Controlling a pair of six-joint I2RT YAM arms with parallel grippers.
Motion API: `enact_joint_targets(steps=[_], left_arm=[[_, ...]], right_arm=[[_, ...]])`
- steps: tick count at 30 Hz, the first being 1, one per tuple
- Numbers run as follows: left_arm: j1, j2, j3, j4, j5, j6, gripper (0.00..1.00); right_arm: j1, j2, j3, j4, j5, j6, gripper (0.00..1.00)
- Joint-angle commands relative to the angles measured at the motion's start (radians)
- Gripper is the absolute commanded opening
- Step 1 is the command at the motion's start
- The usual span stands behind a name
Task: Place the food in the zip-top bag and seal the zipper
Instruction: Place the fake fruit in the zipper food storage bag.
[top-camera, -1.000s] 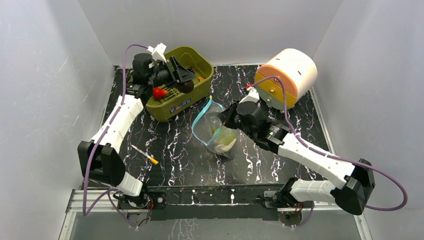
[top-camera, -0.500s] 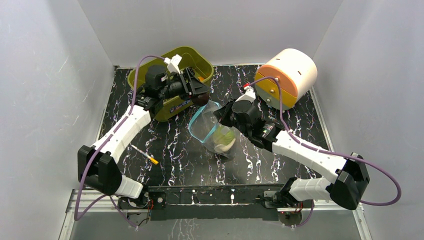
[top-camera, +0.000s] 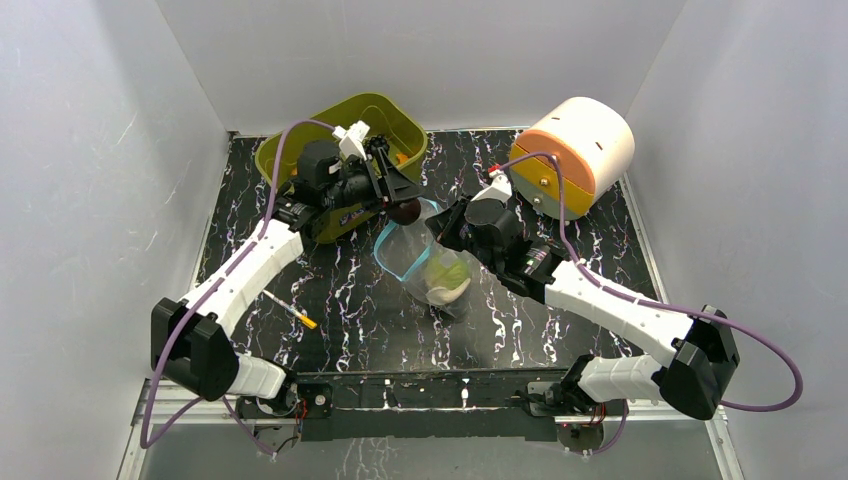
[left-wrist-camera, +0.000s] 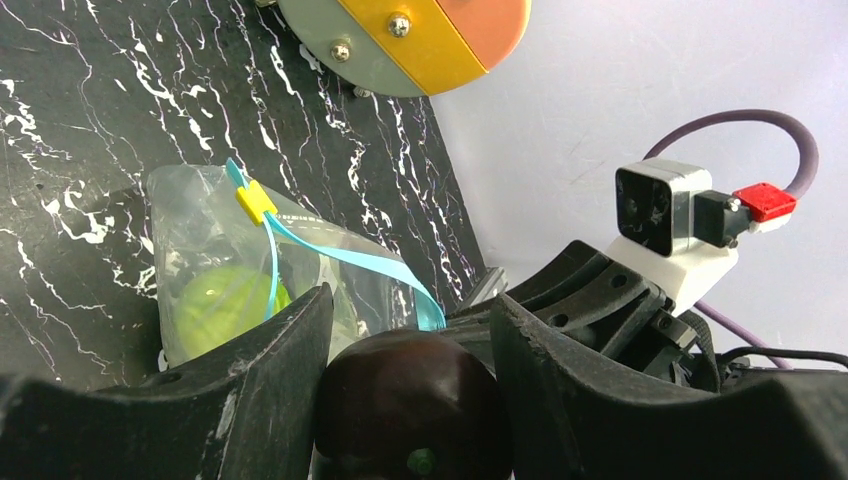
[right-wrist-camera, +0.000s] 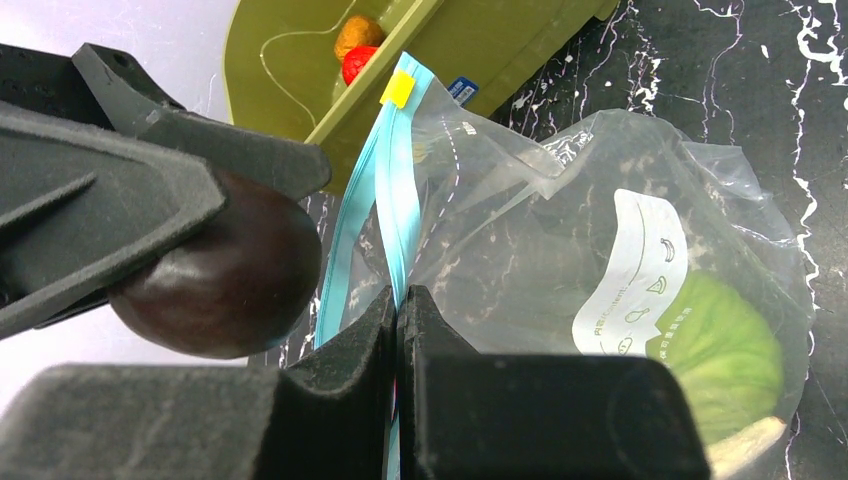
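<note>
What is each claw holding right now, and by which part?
Left claw grips the dark purple fruit across its round middle. Right claw pinches the blue zipper strip at the mouth of the zip-top bag.

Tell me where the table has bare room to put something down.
Bare table lies between the stick and the zip-top bag, and nearer the arm bases. Crowded between the green bin and bag, where left pincer and right pincer meet.
</note>
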Motion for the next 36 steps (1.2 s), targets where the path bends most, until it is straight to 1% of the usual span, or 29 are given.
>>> enact_joint_targets(steps=[1, 2, 4, 7, 12, 18, 21, 28, 32, 36], left_arm=[[-0.009, -0.067, -0.021, -0.027, -0.015, 0.025, 0.25], [-0.010, -0.067, -0.025, -0.026, -0.012, 0.023, 0.26], [-0.013, -0.067, -0.028, -0.027, -0.009, 0.022, 0.31], [-0.016, -0.065, -0.027, -0.036, -0.018, 0.028, 0.45], [-0.018, -0.054, -0.018, -0.043, -0.010, 0.036, 0.63], [-0.018, -0.051, 0.000, -0.055, -0.011, 0.055, 0.74], [-0.018, -0.051, 0.008, -0.066, -0.016, 0.064, 0.76], [-0.017, -0.062, 0.063, -0.134, -0.049, 0.112, 0.76], [-0.019, -0.070, 0.124, -0.243, -0.140, 0.188, 0.75], [-0.019, -0.077, 0.174, -0.313, -0.206, 0.279, 0.76]], right_arm=[[-0.001, -0.032, 0.051, 0.088, 0.022, 0.014, 0.00], [-0.001, -0.030, 0.050, 0.091, 0.019, 0.014, 0.00], [-0.001, -0.031, 0.047, 0.094, 0.011, 0.014, 0.00], [-0.001, -0.032, 0.040, 0.095, 0.007, 0.018, 0.00], [-0.001, -0.043, 0.034, 0.098, 0.016, 0.018, 0.00], [-0.001, -0.051, 0.028, 0.104, 0.015, 0.011, 0.00], [-0.001, -0.053, 0.023, 0.108, 0.013, 0.008, 0.00], [-0.001, -0.066, 0.025, 0.086, 0.013, -0.044, 0.00], [-0.001, -0.103, 0.011, 0.061, 0.045, -0.078, 0.00], [-0.001, -0.125, 0.019, 0.028, 0.063, -0.116, 0.00]])
